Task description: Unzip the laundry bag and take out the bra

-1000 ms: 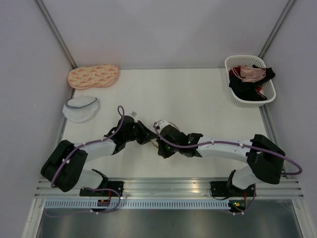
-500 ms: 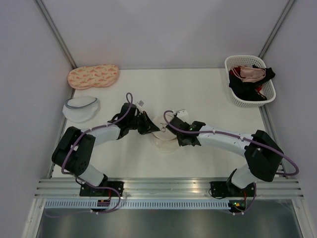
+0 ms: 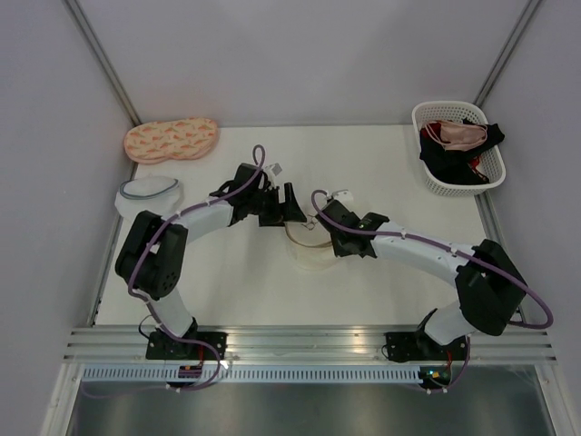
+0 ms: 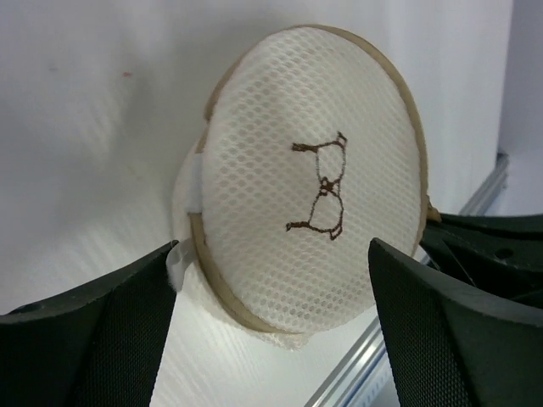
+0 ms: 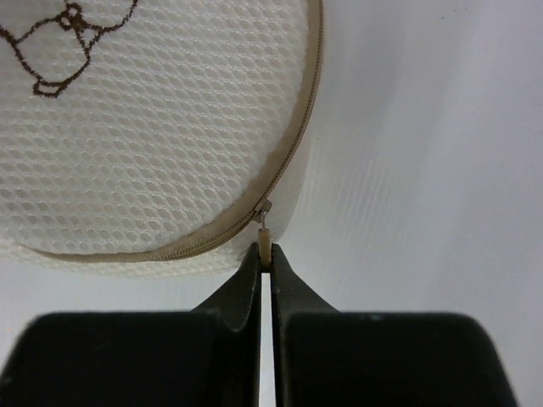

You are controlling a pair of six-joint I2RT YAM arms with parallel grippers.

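The laundry bag (image 3: 309, 251) lies mid-table, a round cream mesh pouch with a tan zip rim. Its flat face with the bra symbol (image 4: 321, 188) fills the left wrist view, tilted up on edge. My left gripper (image 3: 290, 205) is open just behind and left of the bag, its fingers (image 4: 93, 339) wide on either side without touching it. My right gripper (image 5: 265, 254) is shut on the zip pull (image 5: 265, 240) at the laundry bag's (image 5: 153, 119) rim; from above it (image 3: 332, 232) sits at the bag's right side. The bra is hidden.
A white basket (image 3: 427, 118) at the back right holds pink and black garments. A peach patterned pouch (image 3: 171, 141) and a white mesh pouch with a grey-blue rim (image 3: 148, 200) lie at the back left. A metal rail (image 3: 309, 341) runs along the near edge.
My left gripper has opened and let go of the bag, moving farther back. The right gripper, still shut on the pull, and the bag have shifted away from the near edge.
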